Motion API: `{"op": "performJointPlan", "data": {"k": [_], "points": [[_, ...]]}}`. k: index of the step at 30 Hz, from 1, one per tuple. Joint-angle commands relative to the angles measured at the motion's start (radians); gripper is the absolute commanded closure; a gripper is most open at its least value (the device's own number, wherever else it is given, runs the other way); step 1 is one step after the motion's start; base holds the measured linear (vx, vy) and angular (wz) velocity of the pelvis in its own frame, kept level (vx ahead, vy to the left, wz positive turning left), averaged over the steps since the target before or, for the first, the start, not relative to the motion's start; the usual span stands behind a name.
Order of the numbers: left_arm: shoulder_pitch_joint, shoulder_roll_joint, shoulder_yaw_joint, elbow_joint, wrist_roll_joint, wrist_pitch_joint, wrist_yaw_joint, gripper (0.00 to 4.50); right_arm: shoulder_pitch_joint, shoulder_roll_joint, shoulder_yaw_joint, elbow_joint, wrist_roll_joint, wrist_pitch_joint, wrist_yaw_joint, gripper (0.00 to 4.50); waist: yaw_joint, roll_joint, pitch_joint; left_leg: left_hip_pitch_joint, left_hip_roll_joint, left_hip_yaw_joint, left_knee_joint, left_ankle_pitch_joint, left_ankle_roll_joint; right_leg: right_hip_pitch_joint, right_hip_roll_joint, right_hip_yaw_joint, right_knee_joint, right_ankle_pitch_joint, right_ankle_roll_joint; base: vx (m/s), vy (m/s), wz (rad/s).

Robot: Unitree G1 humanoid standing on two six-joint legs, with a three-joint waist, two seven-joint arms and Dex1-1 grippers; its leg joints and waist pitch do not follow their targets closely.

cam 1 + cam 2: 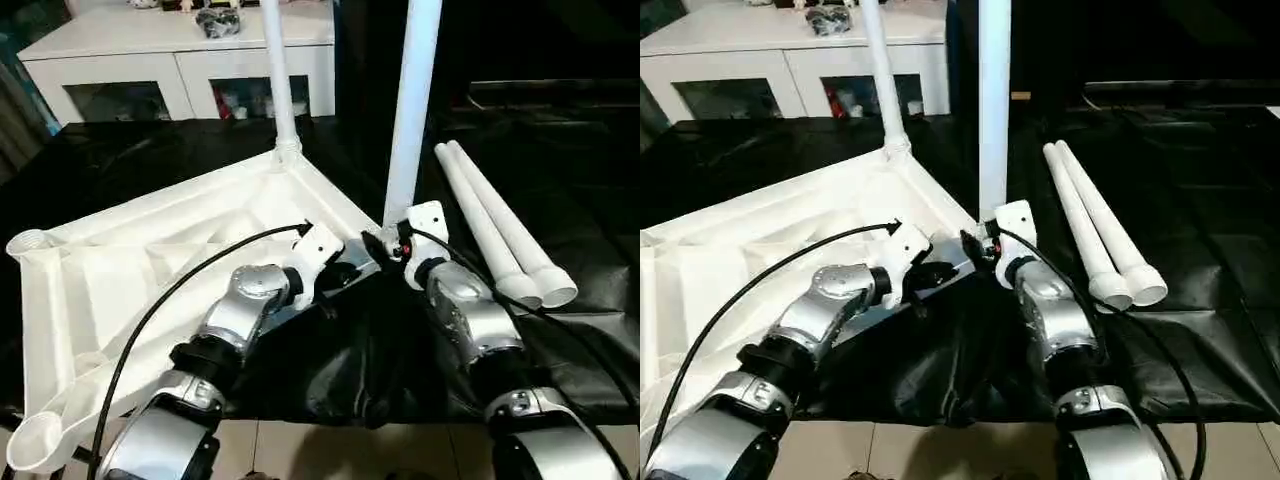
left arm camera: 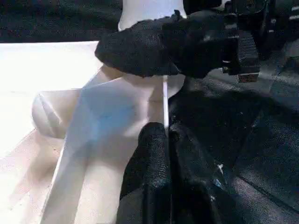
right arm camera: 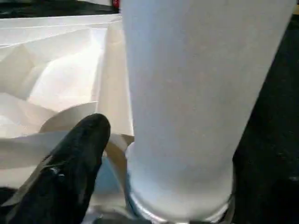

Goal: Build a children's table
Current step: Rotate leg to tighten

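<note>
The white tabletop [image 1: 150,260] lies upside down on a black cloth, ribs up. One white leg [image 1: 280,80] stands upright in its far corner socket. A second leg [image 1: 410,110] stands upright at the near right corner. My right gripper [image 1: 385,240] is open at the base of the second leg, and its left finger [image 3: 70,172] stands a little off the tube. My left gripper [image 1: 335,285] is just left of that corner, and its fingers [image 2: 149,158] are shut on the tabletop's thin edge. Two more legs [image 1: 490,220] lie side by side on the cloth to the right.
A white cabinet [image 1: 180,50] with small objects on top stands behind the work. The black cloth [image 1: 560,150] covers the surface and hangs over the near edge above a tiled floor [image 1: 330,450]. Open corner sockets [image 1: 30,242] show at the tabletop's left end.
</note>
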Motion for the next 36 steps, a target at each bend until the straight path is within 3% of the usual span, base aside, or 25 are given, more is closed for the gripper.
{"op": "performJointPlan", "data": {"k": [1,3,5,6,8,12,18,22,26,36], "points": [[0.001,-0.009,-0.006,-0.068,-0.053,-0.073,-0.091,4.50,0.014,-0.002,0.053,-0.017,0.004,-0.002,0.068,0.21,0.005,-0.021,-0.060,0.012,0.043,-0.025,-0.075,-0.289,0.072,0.042,-0.057,0.034,-0.085,-0.371,-0.197,0.000,0.000,0.00],[0.020,0.016,-0.010,-0.096,-0.070,-0.078,-0.156,4.50,0.022,-0.050,0.049,-0.034,0.007,-0.016,0.123,0.06,0.009,-0.022,-0.062,0.009,0.044,-0.023,-0.072,-0.258,0.086,0.047,-0.058,0.035,-0.081,-0.337,-0.208,0.000,0.000,0.00],[0.039,0.044,-0.016,-0.130,-0.084,-0.079,-0.217,4.50,0.040,-0.109,0.061,-0.068,0.005,-0.023,0.218,0.06,0.019,-0.017,-0.066,0.014,0.048,-0.019,-0.068,-0.223,0.103,0.043,-0.056,0.037,-0.075,-0.278,-0.228,0.000,0.000,0.00],[0.039,0.044,-0.016,-0.130,-0.084,-0.079,-0.218,4.50,0.041,-0.109,0.061,-0.068,0.005,-0.023,0.218,0.06,0.023,-0.019,-0.068,0.005,0.049,-0.022,-0.068,-0.191,0.111,0.053,-0.056,0.034,-0.066,-0.241,-0.233,0.000,0.000,0.00],[0.056,0.071,-0.022,-0.160,-0.096,-0.074,-0.267,4.50,0.073,-0.165,0.081,-0.124,0.015,-0.023,0.338,0.06,0.033,-0.018,-0.069,0.011,0.052,-0.019,-0.064,-0.169,0.125,0.048,-0.053,0.034,-0.061,-0.199,-0.241,0.000,0.000,0.00],[0.076,0.103,-0.029,-0.198,-0.110,-0.063,-0.322,4.50,0.116,-0.219,0.100,-0.210,0.066,-0.007,0.474,0.06,0.047,-0.016,-0.071,0.010,0.056,-0.017,-0.061,-0.144,0.151,0.050,-0.053,0.035,-0.049,-0.134,-0.266,0.000,0.000,0.00],[0.124,0.176,-0.042,-0.287,-0.137,-0.031,-0.439,4.50,0.192,-0.317,0.131,-0.366,0.156,0.036,0.700,0.06,0.059,-0.017,-0.067,0.010,0.060,-0.017,-0.064,-0.166,0.152,0.049,-0.054,0.036,-0.052,-0.164,-0.258,0.000,0.000,0.00],[0.151,0.219,-0.061,-0.329,-0.148,-0.013,-0.498,4.50,0.215,-0.364,0.159,-0.417,0.166,0.071,0.793,0.32,0.056,-0.018,-0.063,0.012,0.058,-0.018,-0.069,-0.217,0.116,0.046,-0.053,0.037,-0.062,-0.258,-0.235,0.000,0.000,0.00],[0.159,0.226,-0.060,-0.344,-0.148,-0.004,-0.511,4.50,0.218,-0.380,0.178,-0.423,0.152,0.080,0.812,0.64,0.055,-0.020,-0.062,0.014,0.057,-0.018,-0.070,-0.222,0.095,0.043,-0.054,0.039,-0.066,-0.283,-0.231,0.000,0.000,0.00],[0.164,0.240,-0.063,-0.358,-0.156,0.013,-0.524,4.50,0.225,-0.402,0.192,-0.455,0.168,0.125,0.848,1.51,0.056,-0.020,-0.065,0.011,0.055,-0.018,-0.065,-0.181,0.110,0.045,-0.052,0.038,-0.060,-0.245,-0.233,0.000,0.000,0.00]]}}
